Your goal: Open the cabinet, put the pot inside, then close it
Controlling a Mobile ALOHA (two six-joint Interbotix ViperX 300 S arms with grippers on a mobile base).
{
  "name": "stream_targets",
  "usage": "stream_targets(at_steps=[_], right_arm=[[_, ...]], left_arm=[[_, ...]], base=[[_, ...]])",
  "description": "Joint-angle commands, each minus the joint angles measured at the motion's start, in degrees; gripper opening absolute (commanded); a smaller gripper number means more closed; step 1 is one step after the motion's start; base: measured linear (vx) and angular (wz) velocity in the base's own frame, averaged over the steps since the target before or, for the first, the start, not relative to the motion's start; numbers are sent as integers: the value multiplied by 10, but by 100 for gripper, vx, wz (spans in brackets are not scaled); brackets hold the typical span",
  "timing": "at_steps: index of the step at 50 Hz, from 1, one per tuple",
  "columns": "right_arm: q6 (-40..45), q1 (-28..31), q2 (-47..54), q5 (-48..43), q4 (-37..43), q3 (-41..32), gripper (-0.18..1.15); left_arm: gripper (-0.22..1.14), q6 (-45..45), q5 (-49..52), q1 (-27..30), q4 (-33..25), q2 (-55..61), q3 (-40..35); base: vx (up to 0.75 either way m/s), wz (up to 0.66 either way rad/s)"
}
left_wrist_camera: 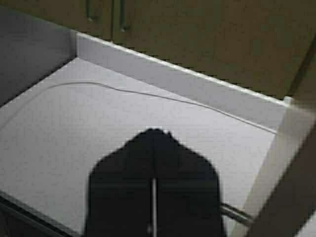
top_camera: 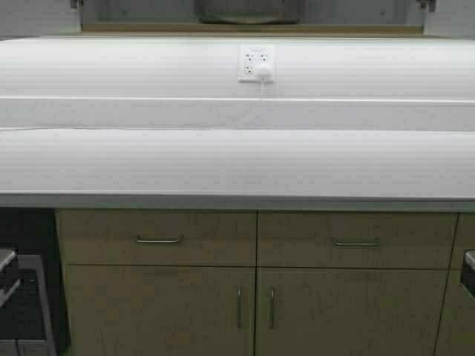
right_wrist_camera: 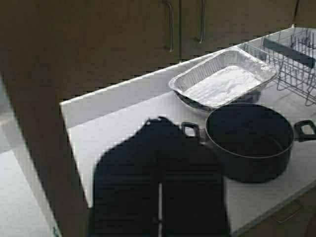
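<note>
Right gripper closed beside outside of open cabinet door (unseen from high view)

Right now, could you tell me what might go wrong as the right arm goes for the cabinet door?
The foil tray sits right behind the pot, with the wire rack beside it, so dipping low could shove them. The right gripper looks shut beside the open cabinet door and can push it rather than grasp it.
</note>
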Motion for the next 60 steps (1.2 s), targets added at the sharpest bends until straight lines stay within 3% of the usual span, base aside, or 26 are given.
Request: stream_targets(at_steps=[1, 19, 27, 43, 60], right_arm=[[1, 6, 11, -9, 24, -27, 6], [-19, 82, -42, -11, 31, -11, 6], [-20, 145, -90, -11, 28, 11, 6], [-19, 318, -237, 0, 13, 207, 6], [-17, 339, -320, 10, 19, 297, 6]], left_arm=[[5, 1, -4, -30, -4, 7, -28], [5, 5, -6, -121, -4, -27, 14], [4, 7, -6, -163, -1, -76, 56], [4, 9, -35, -203, 15, -217, 190], [4, 9, -53, -274, 28, -217, 191]], base=[[0, 0], [0, 0], [0, 0], [1, 0], [2, 0]])
